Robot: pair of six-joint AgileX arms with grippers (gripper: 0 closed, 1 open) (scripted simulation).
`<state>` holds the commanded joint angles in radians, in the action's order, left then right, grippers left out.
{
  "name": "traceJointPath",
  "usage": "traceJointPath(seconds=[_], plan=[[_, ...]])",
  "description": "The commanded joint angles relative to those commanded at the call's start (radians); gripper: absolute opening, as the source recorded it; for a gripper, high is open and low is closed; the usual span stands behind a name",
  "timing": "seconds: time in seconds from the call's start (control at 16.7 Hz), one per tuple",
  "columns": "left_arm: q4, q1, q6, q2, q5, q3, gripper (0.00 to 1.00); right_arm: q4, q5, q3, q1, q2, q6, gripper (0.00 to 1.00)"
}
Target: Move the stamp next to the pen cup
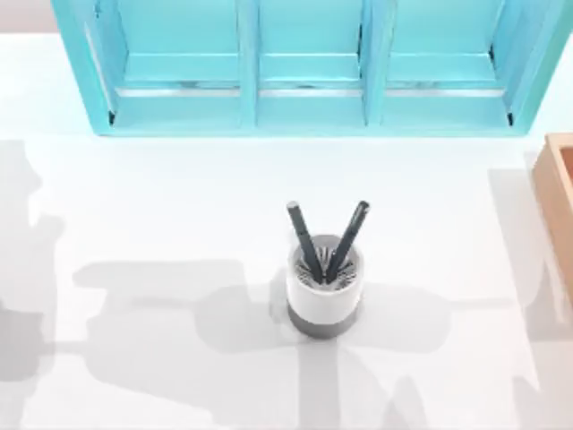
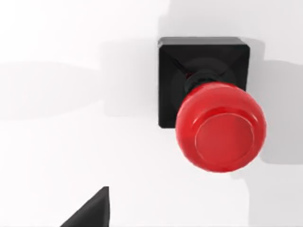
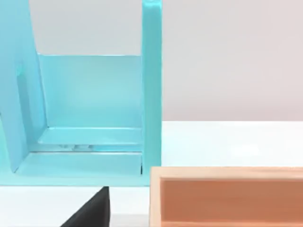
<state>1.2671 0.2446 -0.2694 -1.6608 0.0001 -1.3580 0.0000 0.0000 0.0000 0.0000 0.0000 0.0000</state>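
Top view: cup [image 1: 325,285] stands upright near the middle of the white table [image 1: 161,206], white upper body over a grey bottom band, two dark pens [image 1: 328,238] crossing out of it in a V. Behind it, along the far edge, a turquoise rack [image 1: 304,72] with three open bays spans most of the table's width. At the right edge sits the corner of a tan wooden box [image 1: 557,206], well apart from the cup. Grey arm shadows fall across the table left of, right of and in front of the cup; the surface close around the cup is bare.

Left wrist view: stamp [image 2: 208,101] sits upright on the white surface below the camera, black square base flat on the table, glossy red knob on top. A dark wedge, probably a tip of the left gripper [image 2: 90,210], shows at the frame edge, apart from the stamp and not touching it. I cannot tell whether its fingers are spread or closed. Nothing else lies beside the stamp in this frame.

Right wrist view: end bay of the rack [image 3: 94,118] and, nearer, the box [image 3: 227,198], just beside the rack's corner. A similar dark wedge of the right gripper [image 3: 90,210] shows at the edge; opening cannot be told either.
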Motion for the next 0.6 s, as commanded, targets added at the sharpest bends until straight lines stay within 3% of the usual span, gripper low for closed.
traceJointPath(seconds=[0.6], plan=[[-0.377,0.008,-0.006,-0.095,0.000,0.281,1.00,0.000,0.000,0.000,0.000,0.000,0.000,1.00]])
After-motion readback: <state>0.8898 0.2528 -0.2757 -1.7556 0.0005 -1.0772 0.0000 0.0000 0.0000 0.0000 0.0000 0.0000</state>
